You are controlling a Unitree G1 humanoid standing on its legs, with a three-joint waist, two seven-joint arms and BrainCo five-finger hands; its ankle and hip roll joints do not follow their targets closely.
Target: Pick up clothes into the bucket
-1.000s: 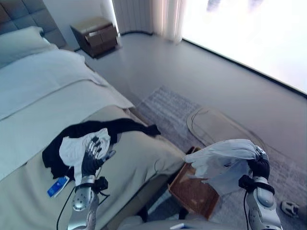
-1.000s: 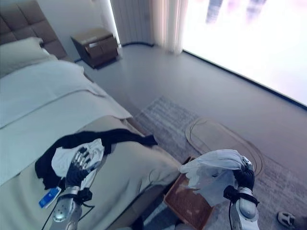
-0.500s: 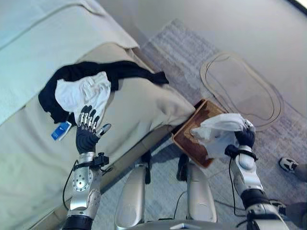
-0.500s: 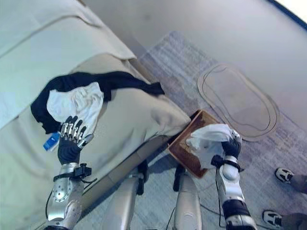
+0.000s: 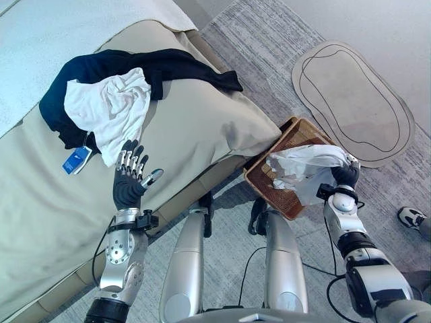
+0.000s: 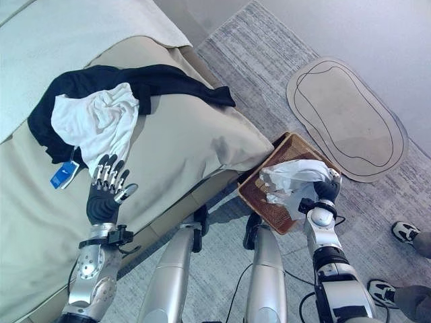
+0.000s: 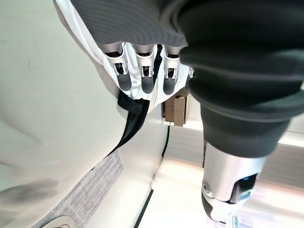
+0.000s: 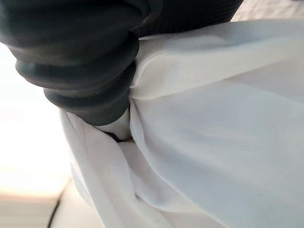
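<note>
A beige bed [image 5: 202, 128] stands beside a grey rug [image 5: 269, 40]. From the head, the right hand [image 5: 345, 176] has come lower and bunches the crumpled white cloth [image 5: 306, 167] over the brown woven basket [image 5: 286, 192], nearly ready to drop. The left hand [image 5: 130, 182] hovers with fingers spread near a white shirt [image 5: 111, 111] on a black garment [image 5: 168, 67].

Its wrist view shows straight fingers [image 7: 145, 71]. The right wrist view shows cloth [image 8: 213, 118] bunched at the cover, fingers probably clamped.
</note>
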